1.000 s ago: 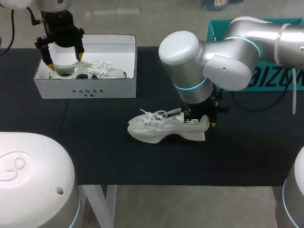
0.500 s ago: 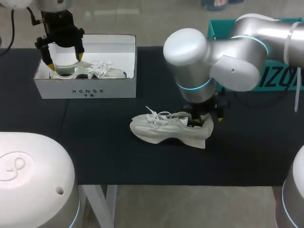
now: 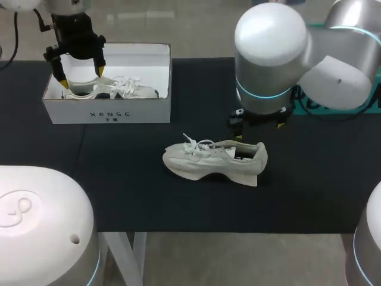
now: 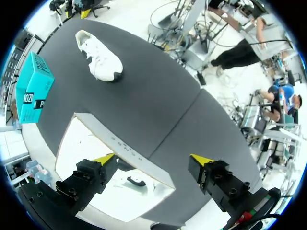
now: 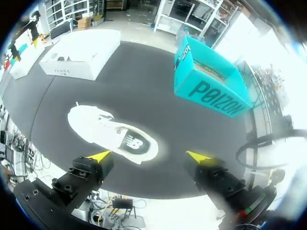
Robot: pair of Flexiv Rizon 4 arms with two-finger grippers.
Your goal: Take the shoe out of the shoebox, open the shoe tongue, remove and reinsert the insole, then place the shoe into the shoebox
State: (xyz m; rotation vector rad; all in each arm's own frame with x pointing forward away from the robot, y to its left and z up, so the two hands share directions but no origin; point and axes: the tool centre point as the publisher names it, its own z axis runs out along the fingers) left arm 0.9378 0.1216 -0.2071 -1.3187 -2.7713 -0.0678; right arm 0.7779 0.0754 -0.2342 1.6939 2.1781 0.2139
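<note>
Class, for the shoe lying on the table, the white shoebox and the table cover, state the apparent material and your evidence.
Shoe: probably synthetic mesh upper, matte off-white, with woven laces and a thick foam-like sole. Shoebox: cardboard, smooth white, by its thin, straight folded walls. Table cover: dark and matte, perhaps cloth or a mat; a seam shows, no shine.

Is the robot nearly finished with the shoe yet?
Not yet. One shoe lies out on the table, so taking it out looks done. The right hand hovers open above it, holding nothing. I can't tell whether the insole step is done. Putting the shoe into the shoebox is left.
</note>
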